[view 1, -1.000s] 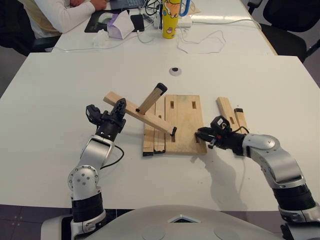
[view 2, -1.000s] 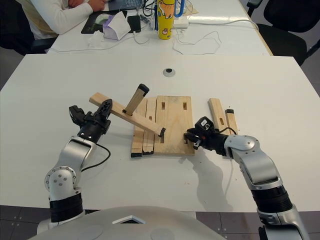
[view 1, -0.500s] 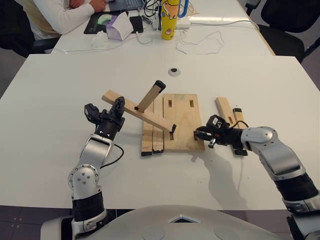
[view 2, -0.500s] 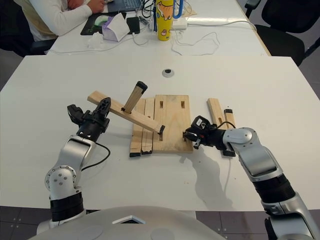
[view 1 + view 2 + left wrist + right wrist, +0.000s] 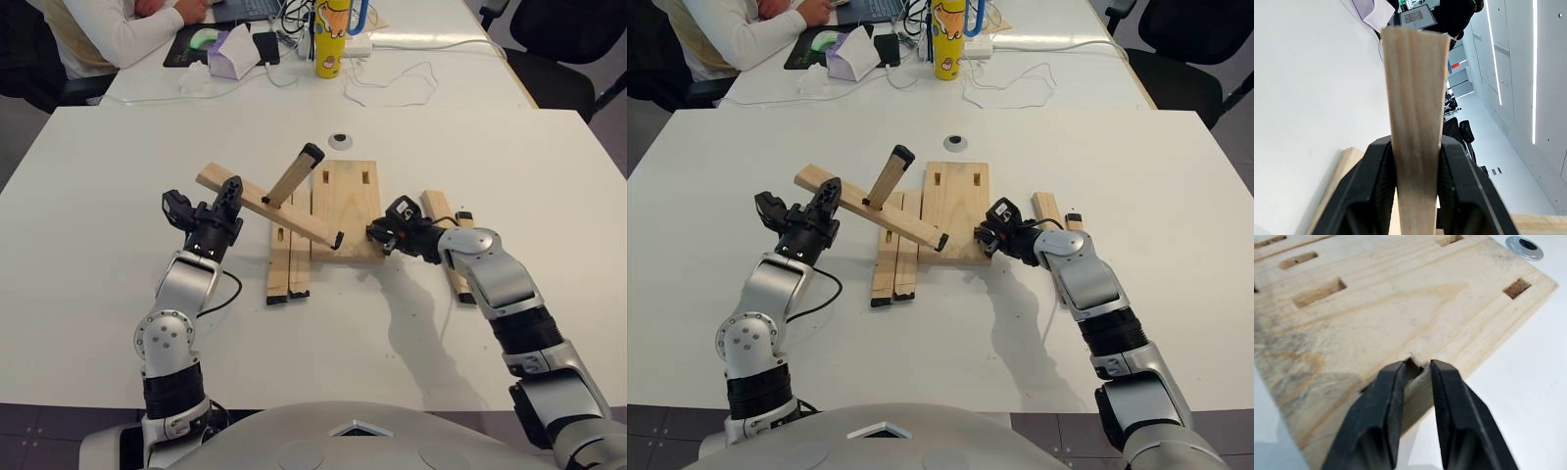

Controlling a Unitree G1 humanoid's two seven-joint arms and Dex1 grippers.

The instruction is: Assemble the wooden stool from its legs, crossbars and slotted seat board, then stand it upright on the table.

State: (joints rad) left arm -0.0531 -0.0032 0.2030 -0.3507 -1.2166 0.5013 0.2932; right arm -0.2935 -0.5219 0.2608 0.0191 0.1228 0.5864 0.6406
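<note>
Seat board point(image 5: 348, 201) has slid farther away, right gripper point(image 5: 375, 234) pinching its corner, left gripper point(image 5: 223, 199) clamping a crossbar point(image 5: 284, 214).

two head eyes look down over one table point(image 5: 98, 196); wrist cameras view close up.

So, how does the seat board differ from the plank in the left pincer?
The seat board is wide and flat on the table; the plank is narrow and slanted. The plank carries a leg; the seat board's slots are empty. Both are pale wood, held by the right pincer and left pincer respectively.
</note>
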